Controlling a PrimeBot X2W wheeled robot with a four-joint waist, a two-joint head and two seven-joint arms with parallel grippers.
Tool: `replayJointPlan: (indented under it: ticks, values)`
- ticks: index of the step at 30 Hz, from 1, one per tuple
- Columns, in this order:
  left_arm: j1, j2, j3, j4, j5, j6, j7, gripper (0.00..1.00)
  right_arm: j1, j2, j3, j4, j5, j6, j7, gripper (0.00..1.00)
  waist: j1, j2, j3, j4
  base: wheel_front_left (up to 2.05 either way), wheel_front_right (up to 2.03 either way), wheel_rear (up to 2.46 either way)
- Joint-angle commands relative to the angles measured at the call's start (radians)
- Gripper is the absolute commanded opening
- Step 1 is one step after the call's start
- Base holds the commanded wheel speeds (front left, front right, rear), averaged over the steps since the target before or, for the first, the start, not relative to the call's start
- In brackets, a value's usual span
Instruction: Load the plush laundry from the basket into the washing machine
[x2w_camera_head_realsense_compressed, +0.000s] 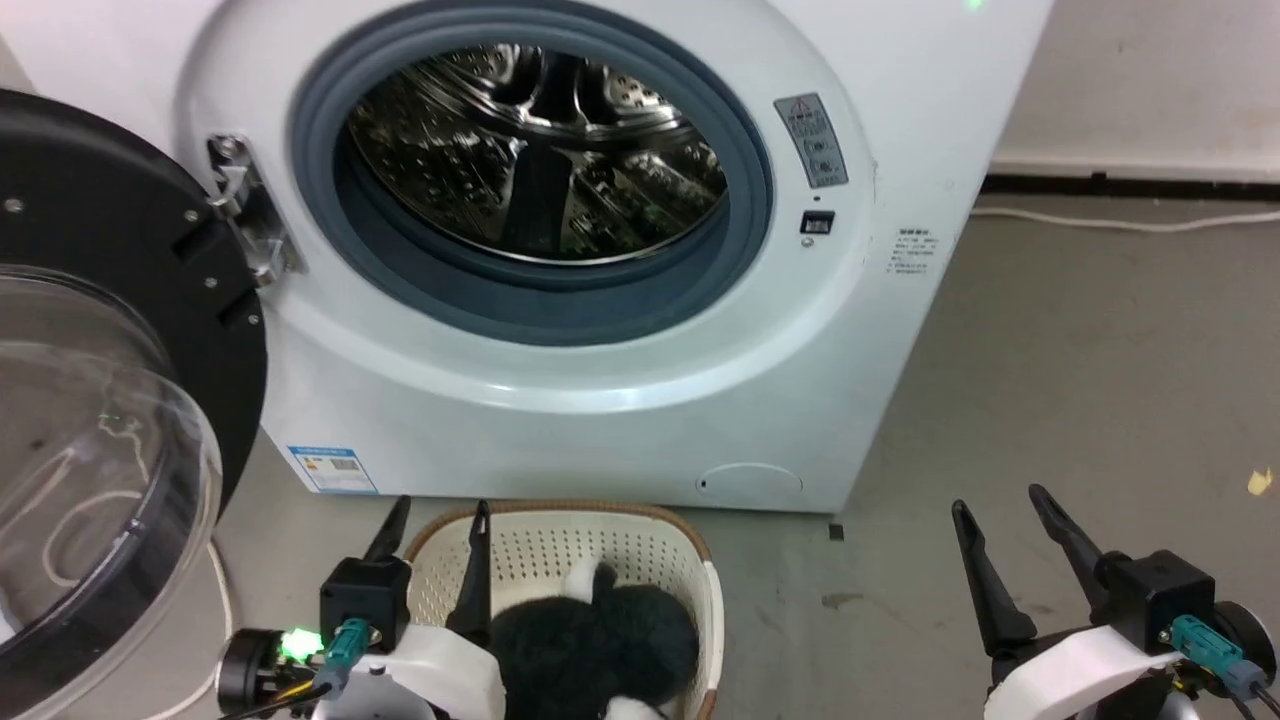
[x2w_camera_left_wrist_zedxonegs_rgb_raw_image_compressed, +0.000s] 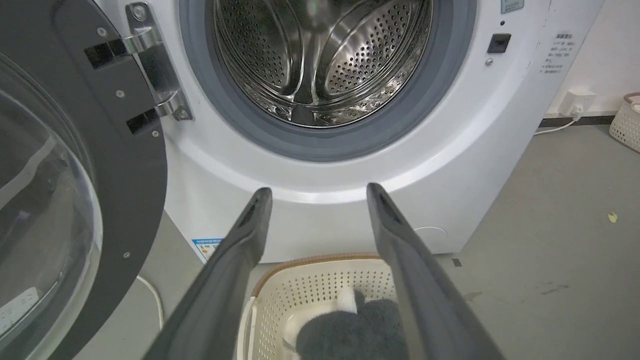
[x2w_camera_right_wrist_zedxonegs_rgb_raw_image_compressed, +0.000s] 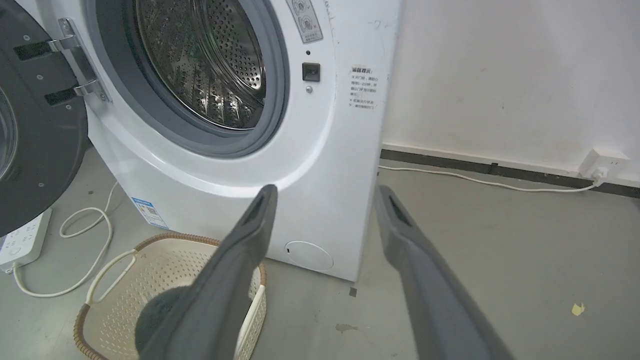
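the left claw (x2w_camera_head_realsense_compressed: 441, 512) is held open above the basket (x2w_camera_head_realsense_compressed: 640, 555), the right claw (x2w_camera_head_realsense_compressed: 1000, 500) open well aside. the plush laundry (x2w_camera_head_realsense_compressed: 600, 640) is bedded in the basket — likely light, soft, squashy — and is best pinched deep through its middle.

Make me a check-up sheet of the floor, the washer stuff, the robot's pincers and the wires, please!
Surface: grey floor with a dark stain.
Job's things: plush laundry lies in the basket; washing machine has its door swung open; nothing seen in the drum.
Clutter: yellow scrap on the floor; second perforated basket near the wall.
Grippers: left pincer open, near the basket, holding nothing; right pincer open over bare floor, holding nothing.
Cables: white cable runs along the wall to a socket; power strip with a looped cord by the door.
Surroundings: white wall, black baseboard.
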Motion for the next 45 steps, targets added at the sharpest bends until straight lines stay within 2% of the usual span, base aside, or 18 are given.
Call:
replayJointPlan:
  ticks: [1, 7, 22, 32, 42, 45]
  values:
    - [-0.022, 0.0, -0.015, 0.025, -0.016, 0.005, -0.01, 1.0, -0.021, 0.0, 0.0, 0.006, 0.019, 0.0, -0.011, 1.0, -0.0001, 0.0, 0.023, -0.01, 0.0, 0.0, 0.0]
    - [-0.065, 0.001, -0.041, 0.089, -0.029, 0.008, -0.015, 1.0, -0.043, 0.0, -0.007, 0.004, 0.041, 0.0, -0.023, 1.0, -0.0001, 0.0, 0.078, -0.029, 0.0, 0.0, 0.0]
    - [-0.174, 0.016, -0.097, 0.289, -0.08, -0.018, 0.013, 1.0, -0.085, 0.0, -0.009, -0.021, 0.1, 0.0, -0.054, 1.0, -0.0001, 0.0, 0.203, -0.061, 0.0, 0.0, 0.0]
    - [-0.259, 0.028, -0.126, 0.412, -0.115, -0.023, -0.017, 1.0, -0.112, 0.0, -0.016, -0.027, 0.137, 0.0, -0.075, 1.0, -0.0001, 0.0, 0.289, -0.082, 0.0, 0.0, 0.0]
    - [-0.355, 0.038, -0.162, 0.564, -0.155, -0.034, 0.029, 1.0, -0.135, 0.0, -0.016, -0.028, 0.175, -0.001, -0.096, 1.0, -0.0001, 0.0, 0.376, -0.109, 0.0, 0.0, 0.0]
    - [-0.387, 0.047, -0.173, 0.603, -0.162, -0.026, 0.026, 1.0, -0.142, 0.0, -0.013, -0.028, 0.176, -0.001, -0.102, 1.0, -0.0001, 0.0, 0.404, -0.119, 0.0, 0.0, 0.0]
